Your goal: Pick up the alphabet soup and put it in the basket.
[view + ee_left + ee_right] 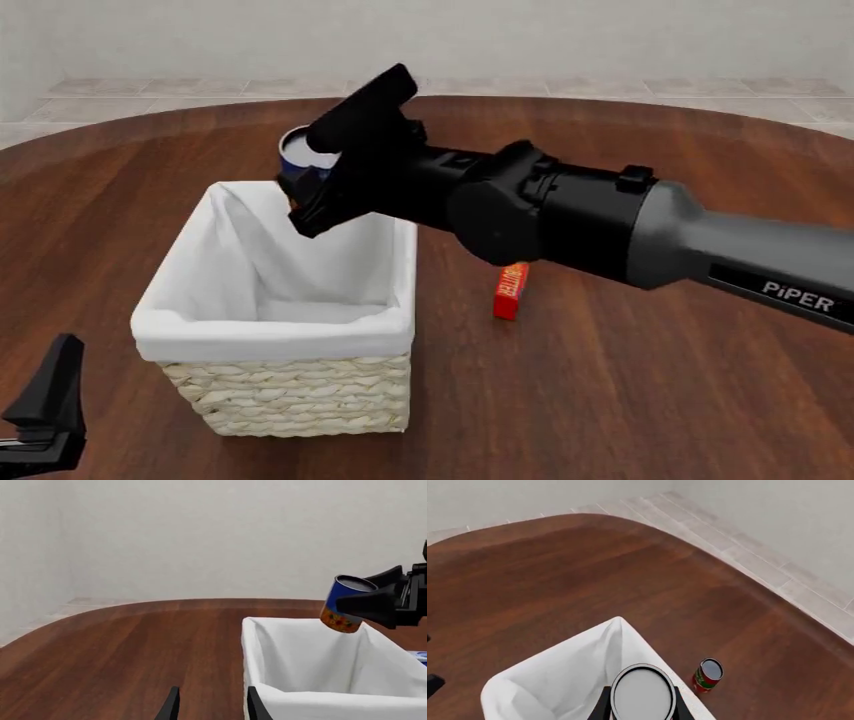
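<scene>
My right gripper (311, 165) is shut on the alphabet soup (302, 150), a blue can with a silvery top and an orange band. It holds the can tilted in the air over the far end of the basket (267, 340), a cream wicker basket lined with white cloth. From the left wrist view the alphabet soup (343, 597) hangs above the far rim of the basket (300, 700). The right wrist view looks down on the can top (642, 694) over the white lining (560, 680). My left gripper (212, 707) is open and holds nothing, low beside the basket's near left corner (47, 410).
A small red-orange box (510, 290) lies on the wooden table just right of the basket. A red-and-green can (708, 675) stands on the table by the basket's side. A bit of a blue-and-white thing (419, 656) shows past the basket.
</scene>
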Controlling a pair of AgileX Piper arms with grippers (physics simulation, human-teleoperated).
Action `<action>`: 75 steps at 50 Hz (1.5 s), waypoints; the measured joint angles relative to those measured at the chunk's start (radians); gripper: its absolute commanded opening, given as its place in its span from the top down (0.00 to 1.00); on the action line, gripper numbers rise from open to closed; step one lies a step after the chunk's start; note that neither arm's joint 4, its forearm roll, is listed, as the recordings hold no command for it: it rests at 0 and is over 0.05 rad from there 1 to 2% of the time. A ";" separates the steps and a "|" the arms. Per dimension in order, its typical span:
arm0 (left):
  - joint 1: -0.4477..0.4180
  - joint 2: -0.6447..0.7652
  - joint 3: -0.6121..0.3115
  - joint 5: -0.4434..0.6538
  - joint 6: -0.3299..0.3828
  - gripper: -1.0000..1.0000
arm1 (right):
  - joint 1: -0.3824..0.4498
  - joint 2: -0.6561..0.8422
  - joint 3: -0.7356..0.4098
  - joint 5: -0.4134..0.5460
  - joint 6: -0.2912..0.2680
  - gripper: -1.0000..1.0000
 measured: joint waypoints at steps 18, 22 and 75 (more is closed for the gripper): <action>0.003 0.000 0.000 -0.004 -0.001 0.00 | 0.008 0.060 -0.034 -0.001 0.019 1.00; 0.003 0.000 0.000 -0.005 -0.001 0.00 | 0.014 0.069 -0.038 -0.001 0.028 1.00; 0.003 0.000 0.000 -0.006 -0.001 0.00 | 0.031 0.142 -0.050 0.000 0.049 1.00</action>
